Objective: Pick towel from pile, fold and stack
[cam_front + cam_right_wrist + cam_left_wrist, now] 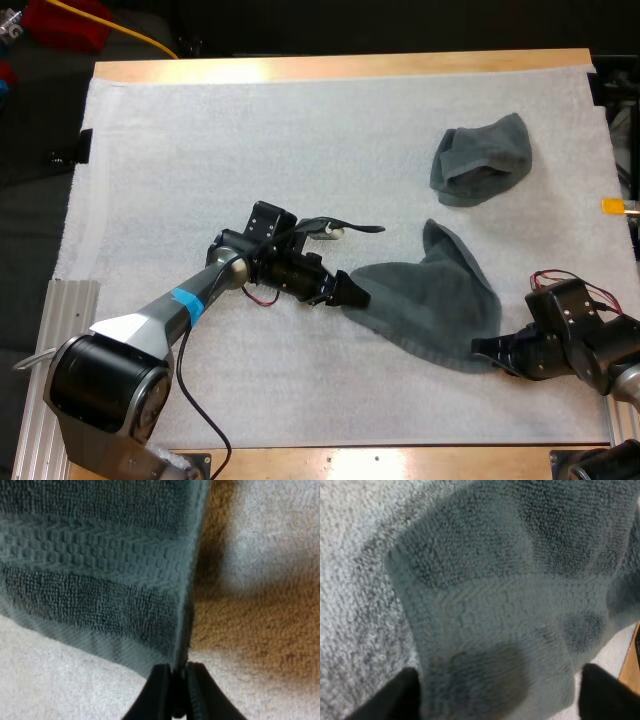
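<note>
Right gripper (486, 349) is clamped on the near corner of the grey-green towel (430, 300), which stretches leftward from it over the white mat (250, 150). Left gripper (352, 292) straddles the opposite corner, its fingers (395, 696) wide apart. Beyond both grippers, well apart, lies a crumpled towel (482, 160).

— The towels?
— Two, both dark grey-green; the spread towel (430, 305) lies opened out and rumpled at the near right of the mat (250, 130); a woven band runs along its edge.
— The other?
— The crumpled towel (482, 160) sits bunched at the far right, well apart.
</note>
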`<action>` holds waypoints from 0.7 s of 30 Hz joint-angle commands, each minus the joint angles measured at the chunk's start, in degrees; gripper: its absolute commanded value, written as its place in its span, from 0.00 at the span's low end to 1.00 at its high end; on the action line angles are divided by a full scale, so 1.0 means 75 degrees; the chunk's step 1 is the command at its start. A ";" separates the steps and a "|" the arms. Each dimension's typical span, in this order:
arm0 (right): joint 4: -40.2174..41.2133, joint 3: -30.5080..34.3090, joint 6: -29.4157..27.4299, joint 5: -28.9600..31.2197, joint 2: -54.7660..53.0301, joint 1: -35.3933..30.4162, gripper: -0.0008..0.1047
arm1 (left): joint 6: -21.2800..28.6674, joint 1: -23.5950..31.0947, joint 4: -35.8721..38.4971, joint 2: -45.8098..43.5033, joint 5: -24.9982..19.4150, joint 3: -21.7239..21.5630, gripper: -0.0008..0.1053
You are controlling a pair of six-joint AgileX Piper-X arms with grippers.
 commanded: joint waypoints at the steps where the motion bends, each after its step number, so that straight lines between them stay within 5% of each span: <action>1: -0.0015 -0.0007 -0.0009 -0.0068 -0.0040 0.0017 0.01 | -0.0024 -0.0053 -0.0017 -0.0022 0.0136 -0.0009 0.49; 7: -0.0015 -0.0007 -0.0009 -0.0068 -0.0040 0.0017 0.01 | -0.0024 -0.0053 0.0042 -0.0022 0.0017 -0.0009 0.29; 12: -0.0051 -0.0007 -0.0003 -0.0073 -0.0040 0.0017 0.01 | 0.0016 -0.0053 0.0364 -0.0022 -0.0038 -0.0009 0.02; 16: -0.0267 -0.0120 0.0049 -0.0387 -0.0040 0.0017 0.01 | 0.0526 -0.0053 0.0763 -0.0237 -0.0080 -0.0009 0.01; 21: -0.0455 -0.0851 0.0090 -0.0421 -0.0040 0.0017 0.01 | 0.1053 -0.0053 0.1403 -0.1238 -0.0879 -0.0009 0.01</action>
